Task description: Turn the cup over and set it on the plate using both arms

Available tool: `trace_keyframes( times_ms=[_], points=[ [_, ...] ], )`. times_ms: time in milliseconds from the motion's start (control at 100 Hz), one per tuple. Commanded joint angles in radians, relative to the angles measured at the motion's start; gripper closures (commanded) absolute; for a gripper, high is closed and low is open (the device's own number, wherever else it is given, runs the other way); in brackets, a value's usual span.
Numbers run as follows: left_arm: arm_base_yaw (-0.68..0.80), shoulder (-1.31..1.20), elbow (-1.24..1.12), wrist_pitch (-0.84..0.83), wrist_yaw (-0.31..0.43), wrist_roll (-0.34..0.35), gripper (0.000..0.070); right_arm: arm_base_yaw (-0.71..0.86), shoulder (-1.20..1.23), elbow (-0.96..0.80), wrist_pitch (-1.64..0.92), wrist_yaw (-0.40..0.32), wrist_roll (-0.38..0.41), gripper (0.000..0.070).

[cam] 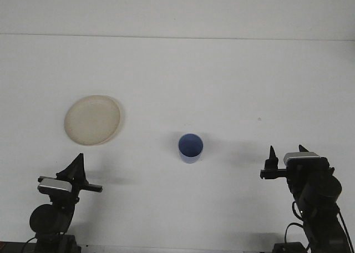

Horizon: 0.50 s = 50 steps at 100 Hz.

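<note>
Right hand (286, 151) sits low at the near edge of the desk (222, 75), well to the right of the cup (190, 147); its two dark fingers stand apart with clear space between them, so it reads as open and empty. Left hand (77, 165) sits at the near edge too, well to the left of the cup and just in front of the plate (92, 119); its fingers overlap in this view (one dark wedge), so whether they are parted cannot be told.

Cup: blue, standing alone near the middle of the desk, touched by neither hand. From above a round face shows, but whether that is the open mouth or the base cannot be settled.

Plate: pale, round, lying flat well to the left of the cup and somewhat farther back, with nothing on it.

Assessment: the task appears to be at its start, with the approach to the cup not yet made. The next move calls for one hand, probably the right, to reach in to the cup and close on its wall, leaving room for the turn-over and a pass towards the plate.
</note>
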Motion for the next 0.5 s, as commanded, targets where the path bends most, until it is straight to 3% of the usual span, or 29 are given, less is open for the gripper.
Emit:
trace_keyframes(
  times_ms=[0,260,490],
  points=[
    [0.000,-0.002,0.000,0.016,0.001,-0.021,0.0689,0.002,0.002,0.005,0.010,0.001,0.004,0.0152],
    [0.000,0.053,0.177,-0.080,0.001,-0.146,0.0688,0.002,0.002,0.005,0.010,0.001,0.004,0.0152],
    [-0.001,0.306,0.456,-0.280,0.002,-0.229,0.0689,0.002,0.002,0.005,0.010,0.001,0.004,0.0152]
  ],
)
